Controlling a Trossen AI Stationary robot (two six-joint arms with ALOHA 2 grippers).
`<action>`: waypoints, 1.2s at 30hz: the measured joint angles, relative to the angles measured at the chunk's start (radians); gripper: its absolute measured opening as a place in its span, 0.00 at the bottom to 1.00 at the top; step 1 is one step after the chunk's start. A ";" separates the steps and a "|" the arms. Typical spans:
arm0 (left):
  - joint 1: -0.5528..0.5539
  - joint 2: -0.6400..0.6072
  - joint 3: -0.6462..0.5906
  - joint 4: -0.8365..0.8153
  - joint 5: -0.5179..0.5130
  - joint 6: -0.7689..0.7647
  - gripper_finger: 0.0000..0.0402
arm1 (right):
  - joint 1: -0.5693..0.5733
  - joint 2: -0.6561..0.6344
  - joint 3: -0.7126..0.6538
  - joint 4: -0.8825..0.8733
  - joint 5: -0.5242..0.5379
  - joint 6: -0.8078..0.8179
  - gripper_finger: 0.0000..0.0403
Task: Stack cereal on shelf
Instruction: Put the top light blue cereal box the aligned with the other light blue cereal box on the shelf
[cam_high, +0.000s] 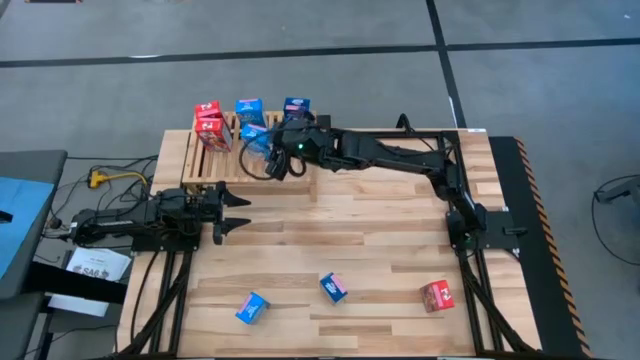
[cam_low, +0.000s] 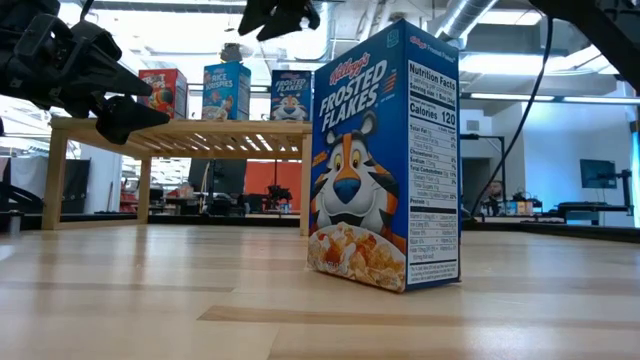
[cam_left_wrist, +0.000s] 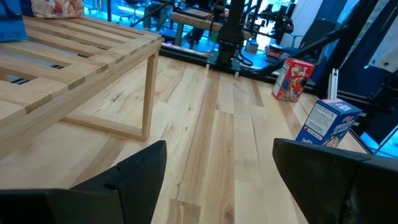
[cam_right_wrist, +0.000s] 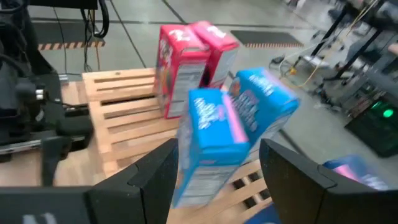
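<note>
The worktop (cam_high: 380, 250) carries the shelf (cam_high: 205, 165) at its far left. The right tool (cam_high: 272, 152) hovers over the shelf, open and empty, near a blue cereal box (cam_right_wrist: 211, 146) standing there; keep clear of it and its neighbours. The left tool (cam_high: 235, 212) waits released, nearby.

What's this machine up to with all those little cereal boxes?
It is putting cereal boxes on a low wooden shelf. The right gripper is stretched over the shelf with nothing between its fingers, beside red boxes and blue ones already standing there. The left gripper waits open in front of the shelf. Three boxes sit on the table nearer the front.
</note>
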 joint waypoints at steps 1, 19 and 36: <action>0.000 0.000 0.000 0.000 0.000 0.000 0.71 | -0.001 0.000 0.015 -0.003 0.000 -0.022 0.62; 0.000 0.000 0.000 0.000 0.000 0.000 0.71 | -0.041 0.008 0.015 -0.018 -0.142 -0.082 0.36; 0.000 0.000 0.000 0.000 0.000 0.000 0.71 | -0.045 0.009 -0.078 0.008 -0.135 0.005 0.27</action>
